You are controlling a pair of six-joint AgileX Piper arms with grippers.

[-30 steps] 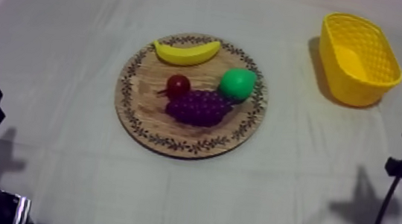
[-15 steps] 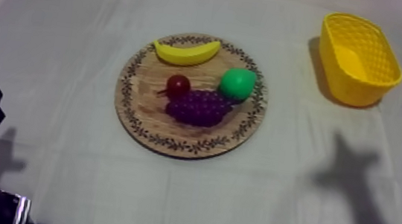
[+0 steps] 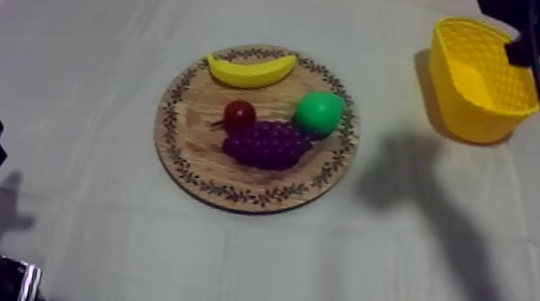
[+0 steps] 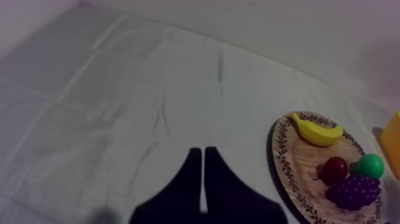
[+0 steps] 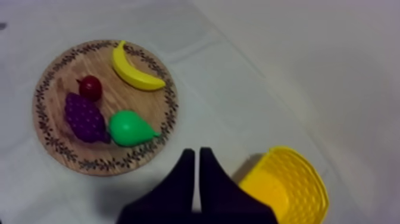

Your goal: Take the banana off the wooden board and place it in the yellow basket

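Banana [image 3: 250, 69]: 1, lying on the wooden board [image 3: 227, 195] near its patterned rim, apart from the pear [image 3: 319, 112]. Yellow basket [image 3: 510, 90]: well apart from the board. My left gripper [image 4: 200, 151]: fingers pressed together, holding nothing. My right gripper [image 5: 195, 152]: fingers together, empty, near the basket.

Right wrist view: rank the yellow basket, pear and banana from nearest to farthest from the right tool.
1. The yellow basket, just beside the right tool.
2. The pear, on the right side of the wooden board.
3. The banana, along the board's far rim.
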